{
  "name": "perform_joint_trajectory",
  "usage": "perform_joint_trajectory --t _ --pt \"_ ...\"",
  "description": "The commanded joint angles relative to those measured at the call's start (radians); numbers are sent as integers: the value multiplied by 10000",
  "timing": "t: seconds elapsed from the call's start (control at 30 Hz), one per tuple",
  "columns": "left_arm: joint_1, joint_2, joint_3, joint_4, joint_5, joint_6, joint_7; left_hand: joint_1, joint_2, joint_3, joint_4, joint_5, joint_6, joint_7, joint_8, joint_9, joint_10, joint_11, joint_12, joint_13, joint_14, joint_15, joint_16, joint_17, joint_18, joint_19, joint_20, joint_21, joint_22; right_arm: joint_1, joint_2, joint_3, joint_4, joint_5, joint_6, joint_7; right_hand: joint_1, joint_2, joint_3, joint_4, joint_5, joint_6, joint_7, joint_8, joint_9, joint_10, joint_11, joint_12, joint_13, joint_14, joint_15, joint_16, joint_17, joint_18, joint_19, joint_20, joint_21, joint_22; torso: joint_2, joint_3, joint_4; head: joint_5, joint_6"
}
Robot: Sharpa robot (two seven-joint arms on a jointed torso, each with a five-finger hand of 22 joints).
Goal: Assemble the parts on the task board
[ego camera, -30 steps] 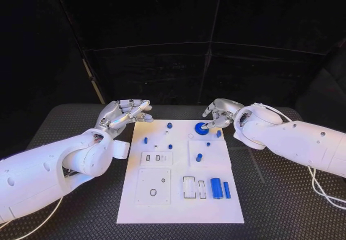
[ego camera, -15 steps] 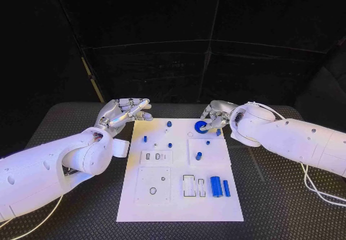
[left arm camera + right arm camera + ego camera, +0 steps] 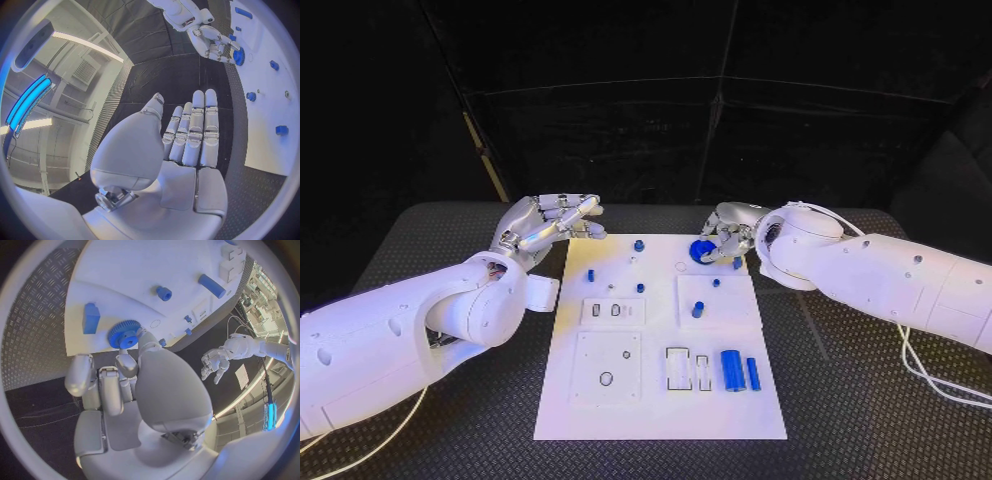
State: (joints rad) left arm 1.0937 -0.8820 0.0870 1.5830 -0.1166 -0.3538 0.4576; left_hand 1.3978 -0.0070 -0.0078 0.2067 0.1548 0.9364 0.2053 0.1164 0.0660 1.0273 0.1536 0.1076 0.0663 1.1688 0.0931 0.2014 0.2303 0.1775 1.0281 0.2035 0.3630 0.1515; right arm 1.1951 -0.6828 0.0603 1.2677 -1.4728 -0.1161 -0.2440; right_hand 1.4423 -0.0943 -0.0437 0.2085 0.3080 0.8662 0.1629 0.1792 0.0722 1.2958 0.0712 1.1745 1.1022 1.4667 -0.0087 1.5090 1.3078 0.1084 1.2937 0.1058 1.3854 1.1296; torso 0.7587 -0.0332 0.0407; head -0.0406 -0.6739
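So compared with a second back, the right hand [image 3: 726,243] slides a touch toward the far left of the board [image 3: 661,420], while the blue gear [image 3: 701,251] stays where it was. The gear stays lying on the board near its far right corner. The left hand [image 3: 548,226] barely budges.

Head view: the gear lies at the right hand's fingers just inside the board's far edge, near a small round mark on the plate. The left hand hangs over the desk [image 3: 877,400] beside the board's far left corner, fingers straight and close together, holding nothing. Near the front, two blue bars [image 3: 731,374] lie next to the slots.

Left wrist view: the left hand [image 3: 187,145] is flat with its fingers side by side. Across the board [image 3: 275,100] the right hand [image 3: 215,42] is at the gear [image 3: 238,56].

Right wrist view: fingertips of the right hand [image 3: 125,385] are at the rim of the gear [image 3: 125,335], which rests on the board [image 3: 125,280].

My guess is it's getting its fingers around the gear to pick it up.
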Motion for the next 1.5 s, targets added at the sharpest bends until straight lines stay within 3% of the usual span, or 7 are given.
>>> perform_joint_trajectory --t 0.03,0.3,0.43,0.6,0.97,1.5 --pt "13 23 12 -3 -36 110 54 61 30 -1 -51 -38 24 42 -57 -7 13 42 -41 -8 20 61 -56 13 43 62 0 -12 -10 9 60 6 -37 -528 241 -38 180 64 41 -97 77 87 -43 77 17 83 -15 90 73 756 57 54 1192 -174 -6 20 41 18 11 -4 -3 -13 -19" --pt "13 32 12 -36 -36 116 51 63 33 -4 -55 -38 18 42 -68 -9 8 42 -52 -9 21 61 -64 19 44 63 0 -13 -12 1 132 6 -163 -730 277 -86 423 226 159 -260 91 154 -54 155 16 140 -32 211 221 765 40 77 1249 -175 -6 4 45 23 4 -2 7 -18 -61" --pt "13 32 12 -50 -34 139 31 63 33 -4 -55 -38 18 42 -68 -9 8 42 -52 -9 21 61 -64 19 44 63 0 -13 -12 -5 154 6 -189 -923 316 -87 682 315 363 -464 -418 182 -49 201 0 168 -33 284 323 770 37 93 1287 -179 1 -6 52 38 6 1 1 6 -90" --pt "12 26 12 -74 -20 160 12 63 33 -4 -55 -38 18 42 -68 -9 8 42 -52 -9 21 61 -64 19 44 63 0 -13 -12 -27 172 6 -176 -1239 374 -63 945 331 605 -688 -556 229 -47 237 -11 187 -40 320 388 777 32 109 1331 -182 6 -11 60 56 -2 4 -3 -4 -118" --pt "12 20 12 -95 -14 187 -7 63 40 -6 -57 -37 15 40 -75 -9 7 43 -59 -9 22 61 -71 25 44 63 0 -15 -13 -48 129 6 -88 -1383 97 4 596 65 680 -592 -858 2 -12 144 -52 173 9 312 388 780 72 118 1358 -187 6 22 64 72 3 4 -7 -35 -111" --pt "11 22 12 -107 -13 193 -15 63 47 -8 -58 -37 14 36 -83 -10 5 42 -67 -9 23 61 -78 31 44 63 0 -16 -15 -60 -54 6 76 -1373 -310 -10 402 -149 817 -452 -896 -160 14 105 -55 151 33 293 370 787 94 134 1401 -202 52 45 95 147 4 5 -5 -47 -98"
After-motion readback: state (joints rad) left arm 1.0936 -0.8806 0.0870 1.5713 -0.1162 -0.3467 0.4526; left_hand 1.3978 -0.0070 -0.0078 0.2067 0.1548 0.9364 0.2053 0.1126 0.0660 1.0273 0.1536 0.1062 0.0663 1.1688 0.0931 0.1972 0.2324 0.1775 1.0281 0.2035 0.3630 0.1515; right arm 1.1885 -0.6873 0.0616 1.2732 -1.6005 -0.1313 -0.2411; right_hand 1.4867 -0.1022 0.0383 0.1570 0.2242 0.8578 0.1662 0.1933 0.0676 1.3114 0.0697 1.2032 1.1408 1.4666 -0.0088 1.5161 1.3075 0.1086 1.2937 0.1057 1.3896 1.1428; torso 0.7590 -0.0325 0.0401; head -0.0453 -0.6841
